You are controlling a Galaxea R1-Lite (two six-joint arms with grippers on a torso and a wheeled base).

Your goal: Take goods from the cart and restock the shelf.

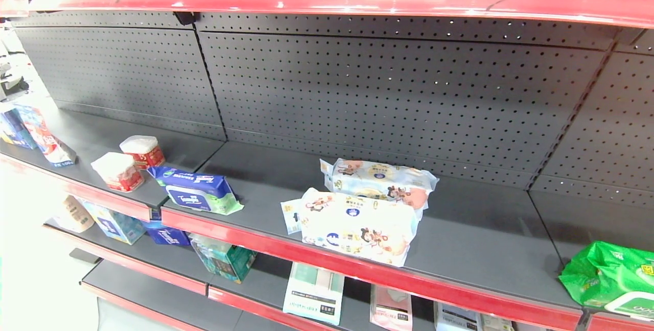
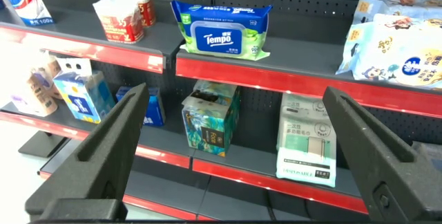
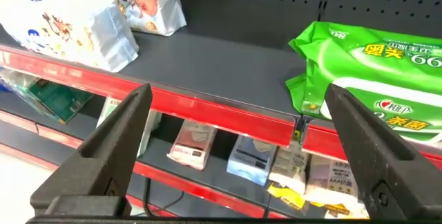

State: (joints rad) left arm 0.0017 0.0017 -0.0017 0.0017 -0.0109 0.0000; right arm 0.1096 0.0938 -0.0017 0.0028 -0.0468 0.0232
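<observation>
Looking across the shelf (image 1: 485, 229), we judge the restocking as partly done. On the middle board in the head view, two tubs (image 1: 118, 170) stand close together at left centre, with cartons (image 1: 36, 132) at the far left edge. A blue pack (image 1: 196, 189) lies just right of the tubs, near the red front lip. Two cartoon packs (image 1: 357, 226) lie at the centre of the frame, one behind the other and touching, and the front one reaches the lip. A green pack (image 1: 610, 272) sits at the lower right corner, well apart from them. The stretch between the cartoon packs and the green pack looks to us like the most room left to fill. The boards below carry boxes (image 1: 222, 259) along the bottom of the frame.

The left jaws stand wide apart with nothing between them, out in front of the shelf and facing the blue pack and the board under it. The right jaws are likewise spread and hold nothing, facing the stretch between the cartoon packs and the green pack. With both empty, we take it that the next step is a fetch from the cart, and that several more goods are due.
</observation>
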